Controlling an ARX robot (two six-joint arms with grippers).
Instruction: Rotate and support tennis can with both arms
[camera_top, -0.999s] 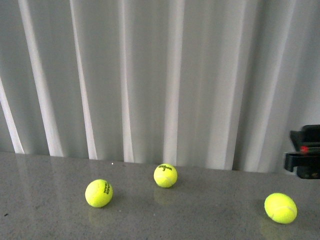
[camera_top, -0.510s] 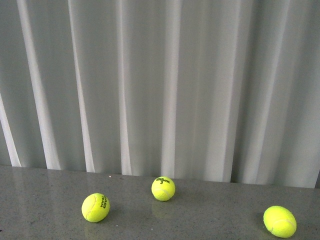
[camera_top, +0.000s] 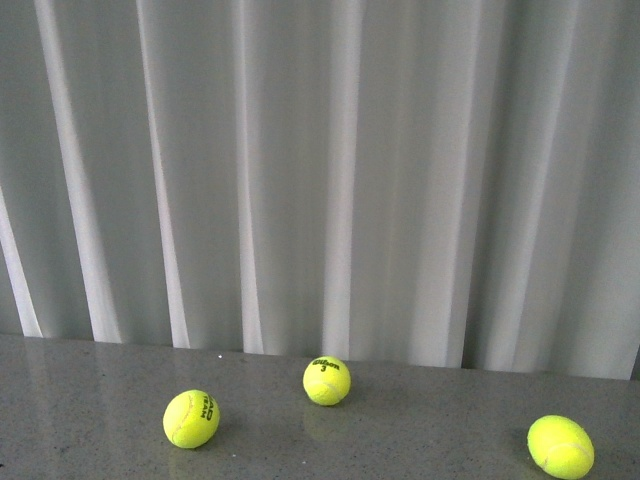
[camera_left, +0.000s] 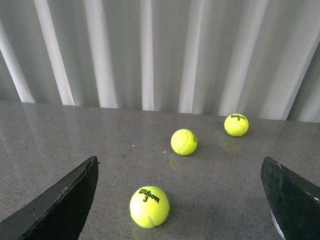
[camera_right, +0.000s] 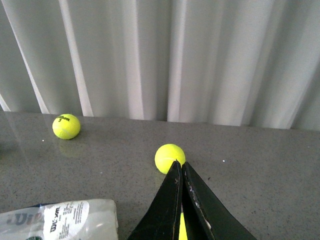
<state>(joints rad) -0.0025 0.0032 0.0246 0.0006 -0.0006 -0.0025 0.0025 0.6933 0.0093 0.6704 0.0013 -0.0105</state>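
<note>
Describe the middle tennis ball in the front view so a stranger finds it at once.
Start at the white curtain behind the grey table. Three yellow tennis balls lie there; take the middle ball. Unlike the left ball and right ball, it sits closest to the curtain.

Tennis balls (camera_top: 327, 381), grey table (camera_top: 80, 400), curtain (camera_top: 300, 150)

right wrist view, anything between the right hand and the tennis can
Nothing visible: only bare table separates the shut right hand from the tennis can lying beside it. The nearest tennis ball sits mostly hidden behind the hand's fingers, off that path.
</note>
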